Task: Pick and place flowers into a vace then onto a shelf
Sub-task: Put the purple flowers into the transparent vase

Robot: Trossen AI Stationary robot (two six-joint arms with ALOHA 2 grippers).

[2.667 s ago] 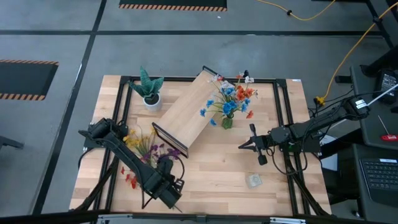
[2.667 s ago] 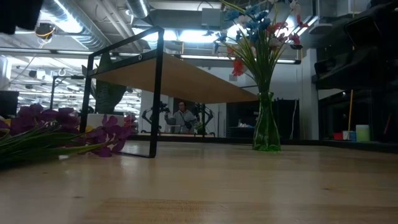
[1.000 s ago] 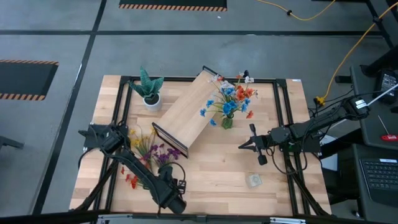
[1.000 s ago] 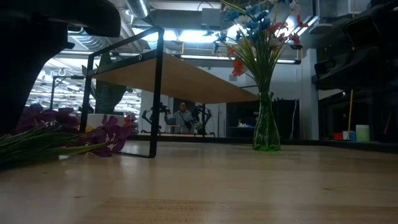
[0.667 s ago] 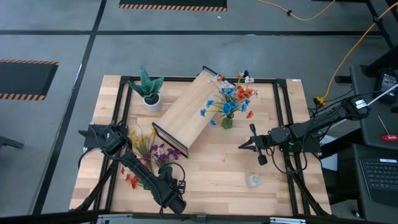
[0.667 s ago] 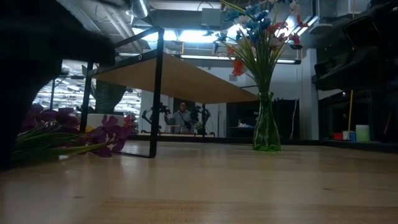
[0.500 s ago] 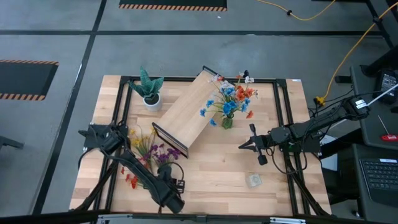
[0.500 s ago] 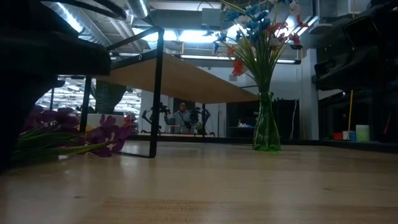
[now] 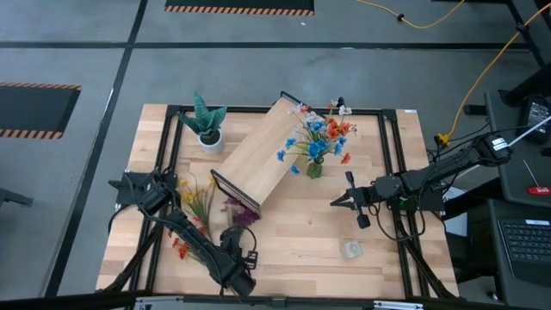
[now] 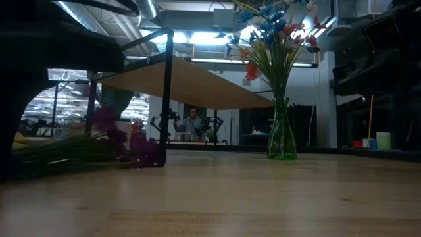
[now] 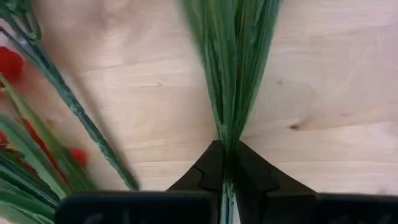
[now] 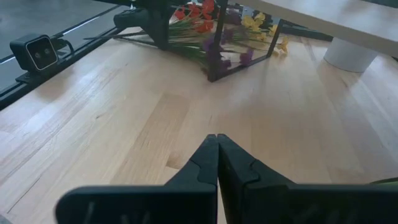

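Note:
Near the table's front left, my left gripper (image 9: 229, 235) is shut on a purple flower sprig (image 9: 238, 210), whose blossoms (image 10: 140, 147) sit by the near leg of the shelf (image 9: 258, 153). The green vase (image 9: 314, 169) holds several flowers (image 9: 323, 133) and stands on the table beside the shelf. More sprigs, yellow (image 9: 184, 193) and red (image 9: 180, 250), lie on the table beside my left arm. Right of the vase, my right gripper (image 9: 334, 202) is shut with nothing in it and points left. My left gripper pinches the sprig's bundle of thin green stems (image 11: 227, 134) between its two fingers. It comes from the table's near side, slanting down, and the stems run along the fingers. The stems fan out beyond the fingertips toward the blossoms, low over the wood.
A spiky plant in a white pot (image 9: 209, 138) stands at the far left. A small pale object (image 9: 350, 250) lies near the front right. Loose red blossoms and stems (image 11: 37, 143) lie right beside my left fingers. Bare wood spans the middle front.
My left arm has come down over the stems and has taken hold of the purple sprig. The sprig's blossoms have swung toward the table's right, up to the shelf's near leg. The yellow and red sprigs have stayed in place.

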